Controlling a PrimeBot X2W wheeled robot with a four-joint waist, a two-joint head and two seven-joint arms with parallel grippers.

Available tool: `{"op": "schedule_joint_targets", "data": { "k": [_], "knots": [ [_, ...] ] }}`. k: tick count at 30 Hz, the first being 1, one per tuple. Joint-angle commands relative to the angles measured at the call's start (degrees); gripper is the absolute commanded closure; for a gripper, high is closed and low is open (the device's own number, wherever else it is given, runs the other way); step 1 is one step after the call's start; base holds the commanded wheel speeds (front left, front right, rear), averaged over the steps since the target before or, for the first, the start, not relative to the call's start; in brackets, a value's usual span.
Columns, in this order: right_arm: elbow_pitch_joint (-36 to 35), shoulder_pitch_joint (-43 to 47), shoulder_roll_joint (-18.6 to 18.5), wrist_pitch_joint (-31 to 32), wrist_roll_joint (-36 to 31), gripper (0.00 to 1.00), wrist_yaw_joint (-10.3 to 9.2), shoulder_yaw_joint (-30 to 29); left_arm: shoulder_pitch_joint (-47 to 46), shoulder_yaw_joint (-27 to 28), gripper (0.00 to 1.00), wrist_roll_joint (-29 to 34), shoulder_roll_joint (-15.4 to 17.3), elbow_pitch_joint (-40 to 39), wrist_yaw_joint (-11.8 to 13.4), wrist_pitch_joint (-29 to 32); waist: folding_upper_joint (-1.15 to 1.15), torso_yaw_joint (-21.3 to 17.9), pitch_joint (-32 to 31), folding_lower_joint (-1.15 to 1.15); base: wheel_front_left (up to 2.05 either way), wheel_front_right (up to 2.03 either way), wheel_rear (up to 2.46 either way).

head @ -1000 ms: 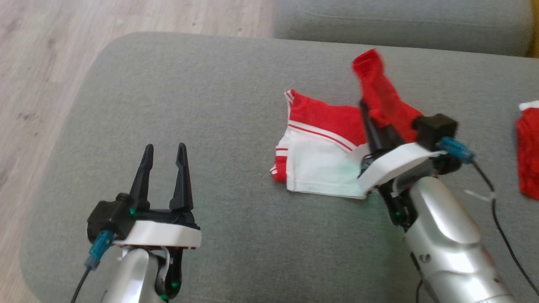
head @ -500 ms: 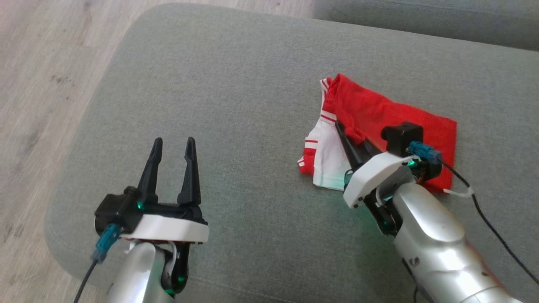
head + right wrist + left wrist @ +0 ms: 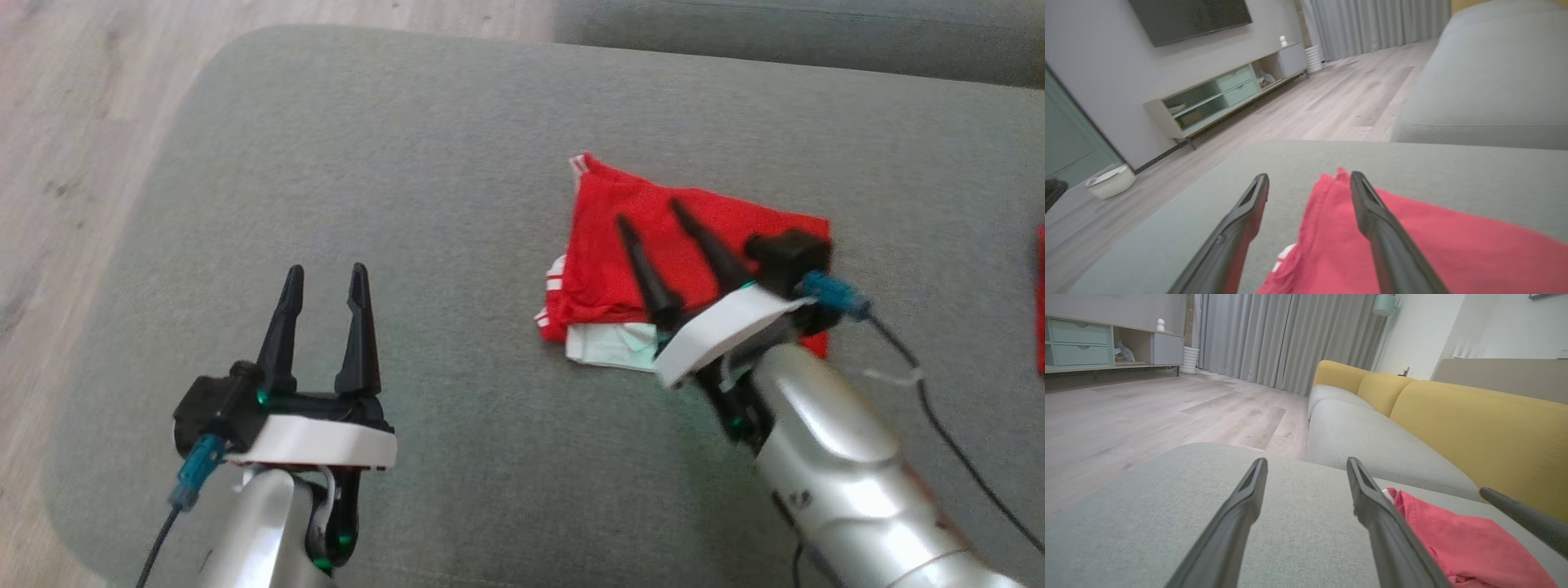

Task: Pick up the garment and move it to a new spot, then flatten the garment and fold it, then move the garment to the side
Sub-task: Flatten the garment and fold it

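My right gripper (image 3: pixel 649 212) hangs with fingers spread and empty above the garment (image 3: pixel 600 253). The garment lies folded on the grey cushion (image 3: pixel 392 163), its red layer on top and a white, striped edge peeking out at the near-left corner. My left gripper (image 3: pixel 326 271) is spread too, well apart.

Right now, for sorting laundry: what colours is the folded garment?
Folded cloth garment: red over white; head view.

Soft red cloth garment (image 3: pixel 600 245) on matt, woven grey cushion (image 3: pixel 392 163).
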Motion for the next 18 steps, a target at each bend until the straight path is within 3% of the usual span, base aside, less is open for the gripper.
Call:
{"op": "schedule_joint_targets", "data": {
  "k": [1,10,18],
  "knots": [
    [-1.83,-2.58,0.78,-0.91,-1.36,0.00,-0.04,-1.49,-1.65,2.38,0.00,0.43,0.83,-2.11,0.09,-0.36,0.00,-1.83,-0.69,0.00,0.00,0.00,0.00],
    [-10.45,4.45,0.79,-1.25,-13.11,0.00,-0.04,-20.71,-0.54,4.05,0.00,1.70,1.06,-3.25,0.10,-0.36,0.00,-7.70,-2.45,0.00,0.00,0.00,0.00],
    [-18.73,15.95,0.79,-1.26,-18.76,0.00,-0.04,-26.54,1.88,6.12,0.00,3.32,0.87,-2.57,0.09,-0.37,0.00,-12.08,-3.82,0.00,0.00,0.00,0.00]
  ]
}}
